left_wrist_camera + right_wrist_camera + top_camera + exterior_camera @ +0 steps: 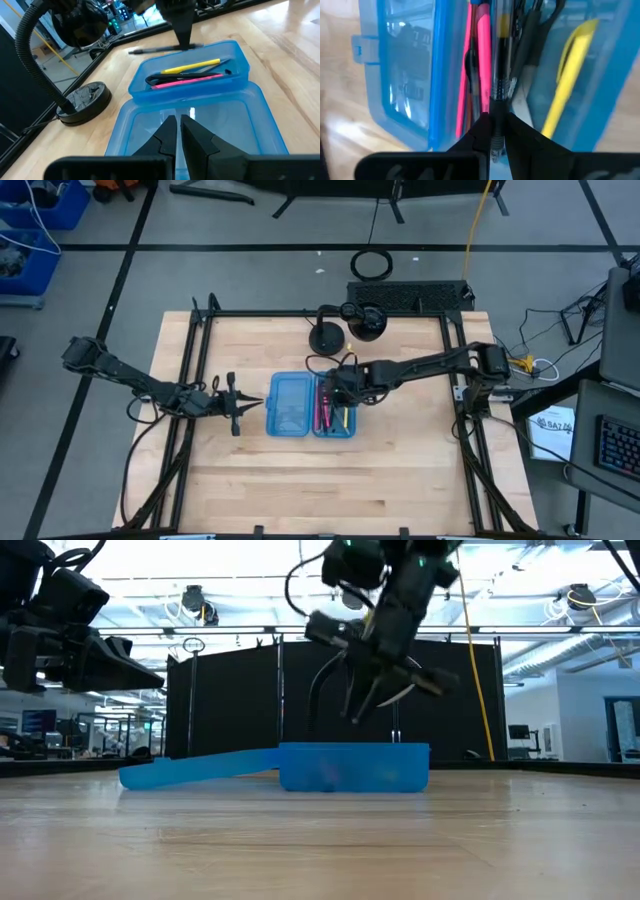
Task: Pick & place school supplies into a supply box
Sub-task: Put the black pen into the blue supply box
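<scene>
The translucent blue supply box [290, 408] lies open at the table's middle, with its shallow half toward the left edge. Its other half [235, 55] holds a yellow pencil [192, 65], a pink pen [187, 81] and dark-handled scissors [540, 20]. My right gripper [333, 385] hangs above that half, shut on a dark pen [150, 49]. My left gripper [179, 125] is shut with nothing in it. It stays low at the left, pointing at the box's shallow half. My right gripper pinches the dark pen's barrel [496, 107] between its two fingers, nearer one end than the middle. The fingers slant down from the table's right and lie across the pen. The pen hangs about level, clear of the box and in line with the pens below it.
One black round-based lamp with a gooseneck stands just beyond the box's far end. A black frame [200, 380] borders the wooden tabletop. Bare wood lies on the near side of the box.
</scene>
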Available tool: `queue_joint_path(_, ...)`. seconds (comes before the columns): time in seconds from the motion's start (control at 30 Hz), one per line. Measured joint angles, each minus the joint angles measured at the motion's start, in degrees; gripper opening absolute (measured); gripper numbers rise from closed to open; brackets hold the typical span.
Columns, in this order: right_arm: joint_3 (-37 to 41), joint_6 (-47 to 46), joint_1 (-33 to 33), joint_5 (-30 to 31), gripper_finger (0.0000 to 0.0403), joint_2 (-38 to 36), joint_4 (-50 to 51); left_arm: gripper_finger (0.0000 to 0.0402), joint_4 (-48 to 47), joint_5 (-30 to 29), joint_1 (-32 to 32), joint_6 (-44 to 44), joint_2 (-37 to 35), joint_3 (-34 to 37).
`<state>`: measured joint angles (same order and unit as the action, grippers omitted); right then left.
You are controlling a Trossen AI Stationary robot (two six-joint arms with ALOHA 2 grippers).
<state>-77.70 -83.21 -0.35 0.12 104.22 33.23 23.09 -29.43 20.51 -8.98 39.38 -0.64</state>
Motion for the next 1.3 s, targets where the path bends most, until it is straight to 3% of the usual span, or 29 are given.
queue_joint_path(0.33,10.27,-2.48,-0.73,-3.51,0.0025,0.00,-8.40,0.0031,-0.50,-0.01,-0.01,0.07,-0.01,0.00)
queue_joint_path(0.87,12.73,-1.13,-2.28,-4.47,0.0025,0.66,-8.68,0.0031,0.83,-0.02,0.00,-0.27,0.00,0.00)
queue_joint_path(1.13,12.86,-2.77,-2.32,-4.59,0.0101,1.00,-9.58,0.0031,-0.50,1.38,-0.01,0.26,0.00,0.00)
queue_joint_path(1.3,12.95,-0.38,-2.30,-4.65,0.0117,1.03,-14.25,0.0031,-0.56,1.36,0.00,0.32,0.00,0.00)
